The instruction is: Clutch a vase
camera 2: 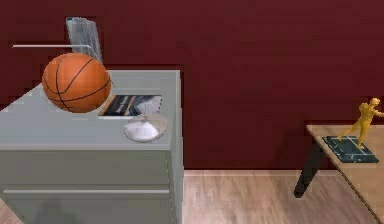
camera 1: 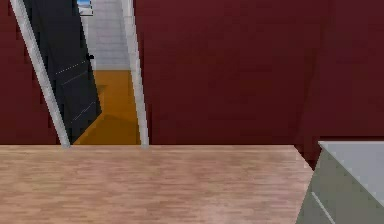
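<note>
A grey drawer cabinet stands at the arm side view's left. At the back of its top rises a tall, pale grey-blue glassy thing, partly behind an orange basketball. A flat dark book-like item lies right of the ball. In front of that item, near the cabinet's front edge, sits a shallow white dish. The cabinet's corner shows again at the forward view's lower right.
A dark red wall runs ahead. At the forward view's left, a dark door hangs ajar onto an orange floor. A wooden table with a golden figure statue stands at the arm side view's right. Light wooden floor lies in front.
</note>
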Robot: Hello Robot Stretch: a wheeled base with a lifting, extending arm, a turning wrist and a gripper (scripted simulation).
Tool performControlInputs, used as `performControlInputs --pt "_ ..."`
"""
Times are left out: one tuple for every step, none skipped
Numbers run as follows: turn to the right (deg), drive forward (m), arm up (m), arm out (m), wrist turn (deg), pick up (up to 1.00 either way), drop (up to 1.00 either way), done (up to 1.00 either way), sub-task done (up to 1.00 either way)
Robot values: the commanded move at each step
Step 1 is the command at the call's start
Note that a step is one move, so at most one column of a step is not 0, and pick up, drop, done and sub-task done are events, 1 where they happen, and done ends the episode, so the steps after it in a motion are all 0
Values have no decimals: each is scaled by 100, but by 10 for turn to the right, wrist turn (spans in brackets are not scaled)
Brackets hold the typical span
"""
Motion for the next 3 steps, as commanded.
performControlInputs --pt "0 0 50 0 0 0 0 0 0" --pt "0 0 38 0 0 0 0 0 0" --pt "0 0 0 24 0 0 0 0 0"
